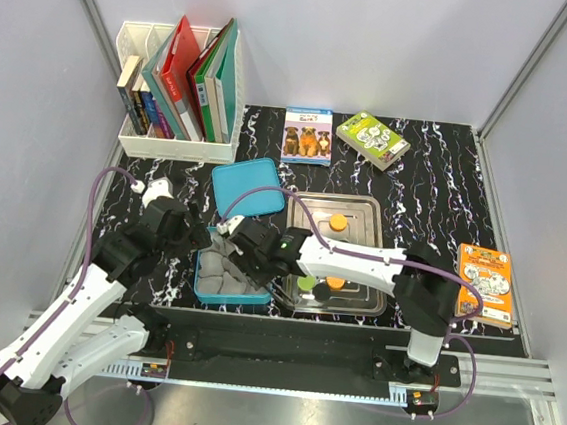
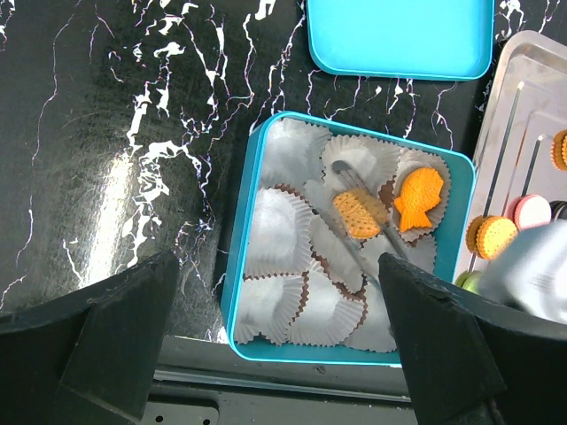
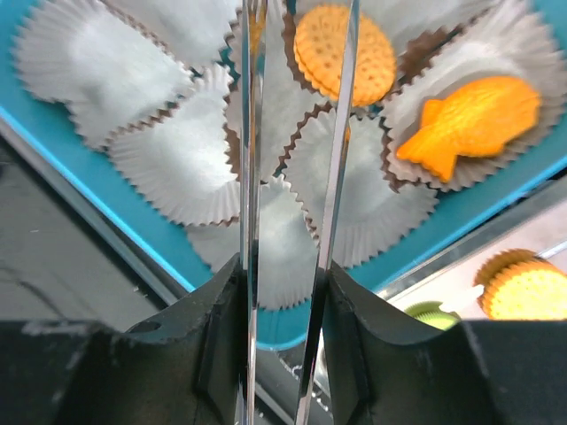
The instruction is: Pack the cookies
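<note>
Gripping tongs [image 3: 251,177], right hand [image 3: 282,292] half open

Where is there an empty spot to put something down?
Bare black marble table lies between the silver metal tray and the orange booklet. In the teal tin, the white paper cups farthest from the tray are empty. It is crowded around the metal tongs and orange cookies.

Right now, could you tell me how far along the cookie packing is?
Done: one fish-shaped cookie sits in a paper cup in the teal tin. In hand: the right gripper holds empty tongs over a round orange cookie, at a neighbouring cup. Still to do: several cookies wait on the metal tray, and most cups are empty.
</note>
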`<control>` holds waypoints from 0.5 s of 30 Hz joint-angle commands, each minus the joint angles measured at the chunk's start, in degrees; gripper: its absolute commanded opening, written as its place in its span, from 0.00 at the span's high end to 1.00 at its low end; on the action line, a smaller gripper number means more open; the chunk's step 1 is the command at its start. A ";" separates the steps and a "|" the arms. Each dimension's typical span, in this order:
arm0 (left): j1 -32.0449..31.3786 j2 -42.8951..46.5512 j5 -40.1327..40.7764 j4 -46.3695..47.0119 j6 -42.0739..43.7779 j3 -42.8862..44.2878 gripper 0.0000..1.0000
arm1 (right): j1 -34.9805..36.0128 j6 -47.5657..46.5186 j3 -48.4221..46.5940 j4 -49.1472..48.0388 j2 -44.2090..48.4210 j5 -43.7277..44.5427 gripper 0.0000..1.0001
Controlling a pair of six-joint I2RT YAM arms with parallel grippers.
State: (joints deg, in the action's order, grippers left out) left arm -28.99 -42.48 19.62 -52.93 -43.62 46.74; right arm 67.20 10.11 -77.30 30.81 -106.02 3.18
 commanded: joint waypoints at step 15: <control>0.16 0.47 0.60 2.39 -0.59 0.37 0.01 | -3.38 7.54 -8.13 15.94 13.19 7.81 0.78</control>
State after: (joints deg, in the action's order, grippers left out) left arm -28.99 -42.15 19.62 -52.93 -43.62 46.76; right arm 66.63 13.34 -82.48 41.01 -99.04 7.31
